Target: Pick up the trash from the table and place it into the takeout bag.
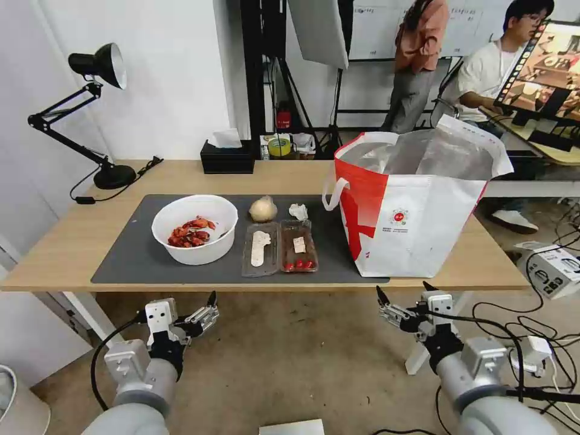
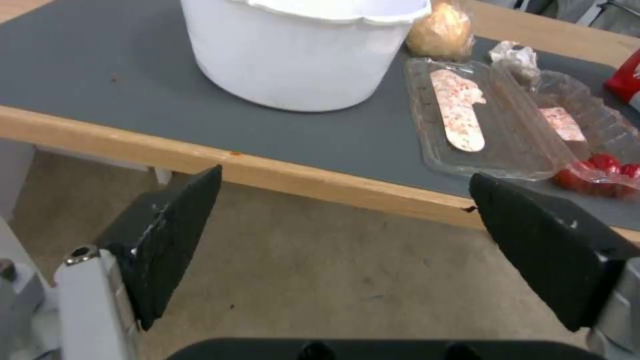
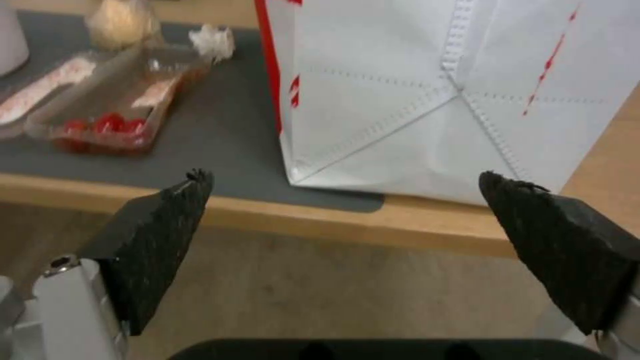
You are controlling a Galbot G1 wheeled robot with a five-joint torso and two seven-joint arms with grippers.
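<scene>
On the table's [image 1: 72, 241] dark grey mat [image 1: 133, 254] lies the trash: a white bowl [image 1: 194, 228] of red crayfish shells at the left, then a clear hinged tray [image 1: 280, 246] with red scraps. Behind the tray sit a beige wrapped ball [image 1: 263, 209] and a crumpled white tissue [image 1: 298, 211]. The white-and-red takeout bag [image 1: 417, 205] stands open at the right end. My left gripper [image 1: 188, 305] hangs open just off the table's front edge, before the bowl [image 2: 300, 55] and tray [image 2: 493, 125]. My right gripper [image 1: 403, 291] is open too, low in front of the bag [image 3: 453, 95].
A black tissue box [image 1: 227, 158] and a black desk lamp [image 1: 90, 115] stand at the back of the table. Cables and a white box [image 1: 553, 266] lie on the floor to the right. Bare floor lies between my arms.
</scene>
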